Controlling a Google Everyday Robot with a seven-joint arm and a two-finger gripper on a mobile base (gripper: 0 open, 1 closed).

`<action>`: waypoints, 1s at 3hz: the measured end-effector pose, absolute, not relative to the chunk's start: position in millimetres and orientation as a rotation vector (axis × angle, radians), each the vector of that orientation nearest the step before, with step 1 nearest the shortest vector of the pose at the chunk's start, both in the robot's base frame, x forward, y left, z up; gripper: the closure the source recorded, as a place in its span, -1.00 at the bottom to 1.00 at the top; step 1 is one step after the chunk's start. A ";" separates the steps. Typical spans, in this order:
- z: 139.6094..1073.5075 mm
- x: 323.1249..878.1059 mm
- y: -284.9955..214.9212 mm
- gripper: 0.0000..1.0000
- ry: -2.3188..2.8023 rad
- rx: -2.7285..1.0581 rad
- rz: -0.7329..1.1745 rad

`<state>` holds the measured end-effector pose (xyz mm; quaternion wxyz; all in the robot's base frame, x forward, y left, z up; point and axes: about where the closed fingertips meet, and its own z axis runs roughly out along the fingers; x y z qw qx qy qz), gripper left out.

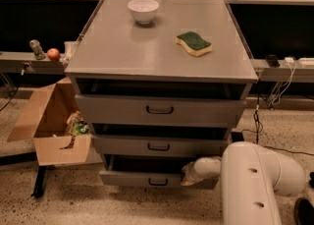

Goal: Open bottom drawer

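Note:
The grey cabinet has three drawer fronts. The bottom drawer (132,179) is the slimmest, with a small dark loop handle (158,182) at its centre. It stands pulled out a little, with a dark gap above its front. My gripper (189,175) is at the drawer's right part, just right of the handle, at the end of the white arm (255,182) that reaches in from the lower right. The middle drawer (159,146) and the tall top drawer (159,109) sit above it.
A white bowl (143,10) and a green-and-yellow sponge (194,43) lie on the cabinet top (122,52). An open cardboard box (51,121) stands on the floor at the left. Cables hang at the right (274,86). Speckled floor lies in front.

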<state>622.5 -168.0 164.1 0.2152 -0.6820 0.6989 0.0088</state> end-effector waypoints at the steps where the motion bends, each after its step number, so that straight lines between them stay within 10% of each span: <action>1: 164.1 622.5 -168.0 -0.10 1.938 -1.891 0.024; 3: 164.1 622.4 -168.0 -0.98 1.938 -1.891 0.024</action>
